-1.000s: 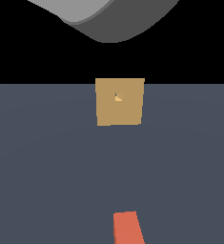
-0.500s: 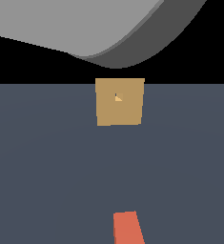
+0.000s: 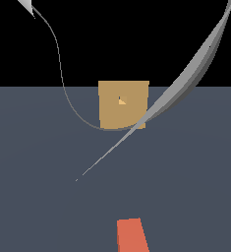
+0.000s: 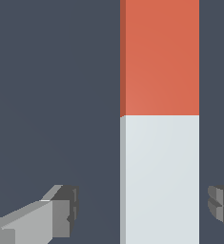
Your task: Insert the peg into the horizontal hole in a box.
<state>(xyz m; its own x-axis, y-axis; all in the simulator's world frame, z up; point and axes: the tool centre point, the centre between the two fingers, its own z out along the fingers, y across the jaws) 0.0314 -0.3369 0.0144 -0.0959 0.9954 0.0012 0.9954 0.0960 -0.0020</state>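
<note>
In the wrist view the gripper (image 4: 144, 212) has its jaws spread wide, one grey finger (image 4: 51, 217) on either side of the peg (image 4: 159, 124) with bare floor showing between each fingertip and the bar; nothing is clamped. The peg runs lengthwise between the fingers, and the white half lies in the gap. It is a straight square-section bar with sharp edges, one half orange-red and the other white to light grey, the two colours meeting in a clean line across it. A thin shaded side face shows along one long edge. It lies flat on the dark slate floor (image 4: 51, 95).

The exterior view shows none of the fingers. There only the orange-red end of the peg appears, at the bottom edge of the frame, on the same slate floor. Well apart from it, farther back, stands the box (image 3: 109, 115), a plain tan square block. The hole (image 3: 122, 101) is a small opening near the middle of its face, lighter orange inside. A curved grey arm shell (image 3: 186, 81) sweeps across in front of the box's side on the exterior view's right.

No writing or label shows on anything.
</note>
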